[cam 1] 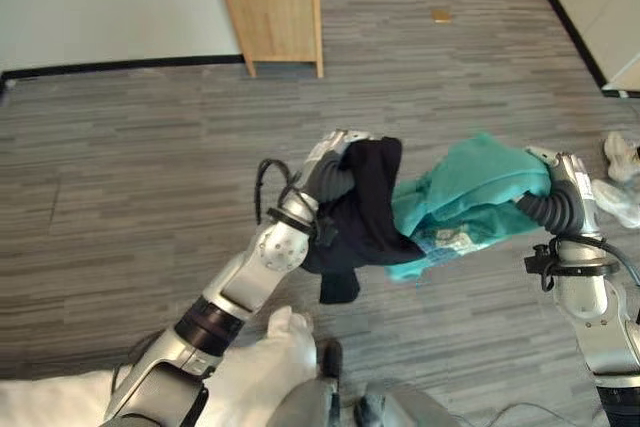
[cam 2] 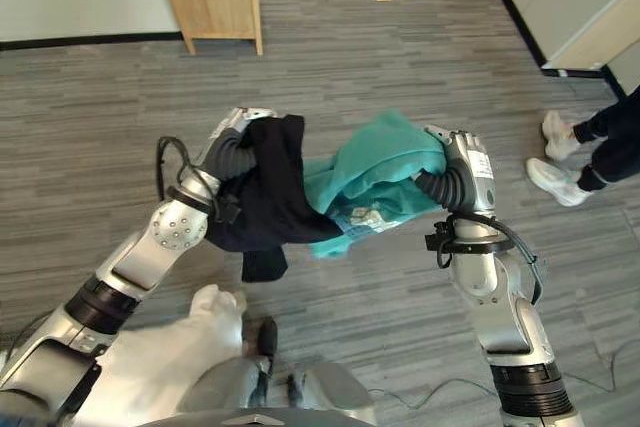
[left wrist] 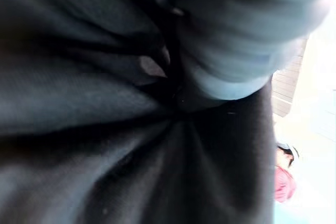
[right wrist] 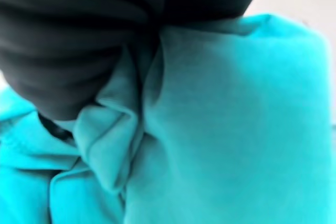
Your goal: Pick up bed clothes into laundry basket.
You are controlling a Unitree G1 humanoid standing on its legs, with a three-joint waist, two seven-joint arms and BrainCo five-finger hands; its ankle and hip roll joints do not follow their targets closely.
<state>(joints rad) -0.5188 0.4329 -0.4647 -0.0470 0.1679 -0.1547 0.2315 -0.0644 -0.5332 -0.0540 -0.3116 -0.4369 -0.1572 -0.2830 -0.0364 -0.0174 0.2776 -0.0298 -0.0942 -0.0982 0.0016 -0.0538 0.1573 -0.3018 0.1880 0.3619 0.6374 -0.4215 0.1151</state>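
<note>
A black garment (cam 1: 362,209) hangs over my left hand (cam 1: 336,145), raised above the floor in the middle of the eye views. It fills the left wrist view as dark folds (left wrist: 131,129). A teal garment (cam 1: 470,197) is draped over my right hand (cam 2: 462,155) and touches the black one beside it. In the right wrist view the teal cloth (right wrist: 220,129) bunches up against the dark ribbed cover (right wrist: 79,35). The fingers of both hands are buried under their cloth.
A wooden bedside cabinet (cam 1: 275,7) stands at the far wall. White bedding (cam 1: 265,357) lies low at the left. A person's legs and white shoes (cam 2: 560,162) are at the right. A small tan object (cam 1: 441,16) lies on the grey plank floor.
</note>
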